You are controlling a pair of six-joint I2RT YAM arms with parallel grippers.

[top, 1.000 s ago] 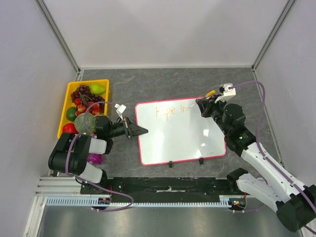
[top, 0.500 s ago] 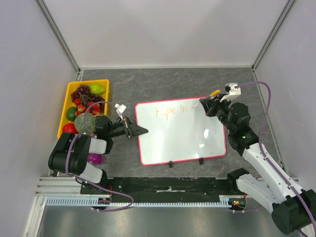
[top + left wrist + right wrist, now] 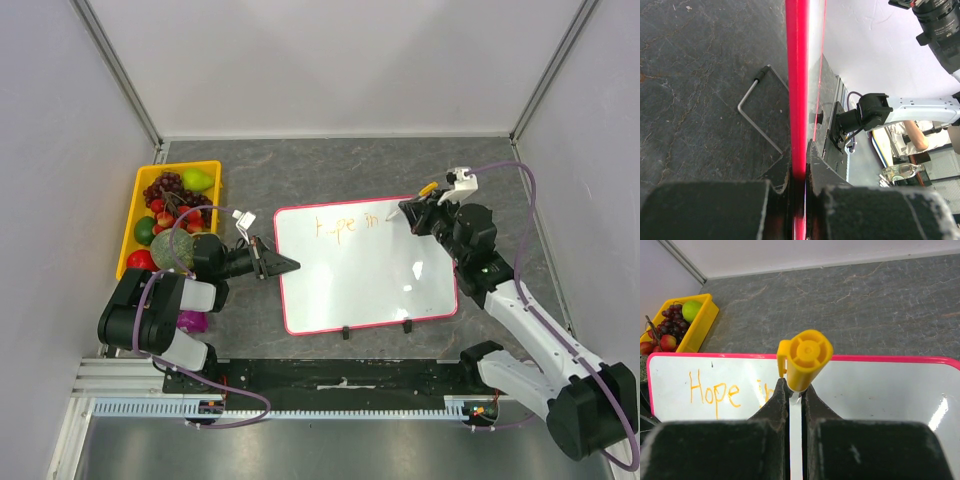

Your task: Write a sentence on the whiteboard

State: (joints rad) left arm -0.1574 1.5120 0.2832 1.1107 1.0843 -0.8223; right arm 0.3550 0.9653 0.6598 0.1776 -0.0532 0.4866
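Pinching the yellow-capped marker [image 3: 804,357], our right gripper [image 3: 410,214] sat beside the sentence [image 3: 345,226], "Hope in" so far — left gripper [image 3: 284,265] clamped the tilted whiteboard [image 3: 370,285] by its left edge. Next word, we judged, needed steady tip contact.

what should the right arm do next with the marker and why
Probably shift the marker a little past the last letter and begin the next word. The sentence on the whiteboard reads only "Hope in" so far, the right gripper is shut on the marker, and the left gripper clamps the board's edge.
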